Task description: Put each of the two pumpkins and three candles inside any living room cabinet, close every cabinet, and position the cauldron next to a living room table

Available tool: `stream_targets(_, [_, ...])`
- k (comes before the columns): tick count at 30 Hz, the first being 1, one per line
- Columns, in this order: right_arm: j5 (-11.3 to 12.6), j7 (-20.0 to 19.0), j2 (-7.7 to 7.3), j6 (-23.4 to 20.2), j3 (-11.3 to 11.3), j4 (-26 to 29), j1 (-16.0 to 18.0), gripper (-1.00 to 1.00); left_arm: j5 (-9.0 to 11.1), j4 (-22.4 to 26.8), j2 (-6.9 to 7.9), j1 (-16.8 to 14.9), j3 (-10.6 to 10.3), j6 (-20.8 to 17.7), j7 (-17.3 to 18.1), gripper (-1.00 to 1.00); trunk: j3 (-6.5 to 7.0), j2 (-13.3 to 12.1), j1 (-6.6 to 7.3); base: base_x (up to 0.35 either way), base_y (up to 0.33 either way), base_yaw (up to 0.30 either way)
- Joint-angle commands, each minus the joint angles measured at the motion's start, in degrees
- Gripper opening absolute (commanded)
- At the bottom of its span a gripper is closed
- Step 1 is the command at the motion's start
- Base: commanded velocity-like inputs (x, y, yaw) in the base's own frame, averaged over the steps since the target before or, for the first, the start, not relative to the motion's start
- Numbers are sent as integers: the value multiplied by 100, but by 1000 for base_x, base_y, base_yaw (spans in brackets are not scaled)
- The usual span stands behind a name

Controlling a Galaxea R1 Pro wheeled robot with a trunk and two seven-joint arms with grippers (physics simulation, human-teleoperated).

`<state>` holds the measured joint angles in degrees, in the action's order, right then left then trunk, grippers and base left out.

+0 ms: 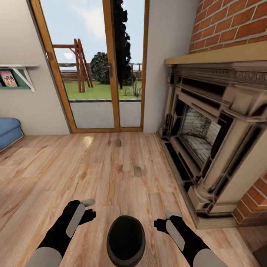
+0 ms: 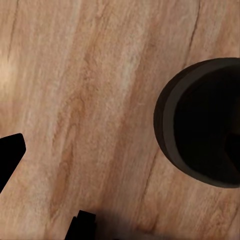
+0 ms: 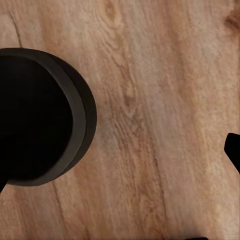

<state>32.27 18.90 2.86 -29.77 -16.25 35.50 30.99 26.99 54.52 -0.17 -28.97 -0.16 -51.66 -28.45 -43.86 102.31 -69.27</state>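
Note:
Two short beige-grey candles stand on the wooden floor ahead of me, one [image 1: 137, 171] in the middle of the room and one [image 1: 118, 142] farther off, close to the glass door. My left gripper [image 1: 89, 208] and right gripper [image 1: 167, 218] hang low over the floor, well short of the nearer candle. Both are open and hold nothing. In the left wrist view the dark fingertips [image 2: 12, 150] stand apart, one over bare planks and one over the cauldron. The pumpkins and the cabinet are out of view.
A dark round body [image 1: 126, 241] sits between my arms, the cauldron. A stone and brick fireplace [image 1: 207, 133] fills the right side. A glass door [image 1: 100, 66] is ahead, and a blue seat [image 1: 8, 130] is at the far left.

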Motion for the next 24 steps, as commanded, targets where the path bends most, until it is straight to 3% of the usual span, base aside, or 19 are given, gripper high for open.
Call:
stream_targets(1, [60, 55, -5, -11, -27, 10, 3, 100, 60, 6, -1, -3, -2, -11, -56, 100, -5, 2, 0, 97, -14, 38])
stream_targets(24, [59, 54, -5, -11, -27, 18, 3, 100, 45, 6, 1, -3, -5, -10, -56, 100, -5, 2, 0, 41, -14, 3])
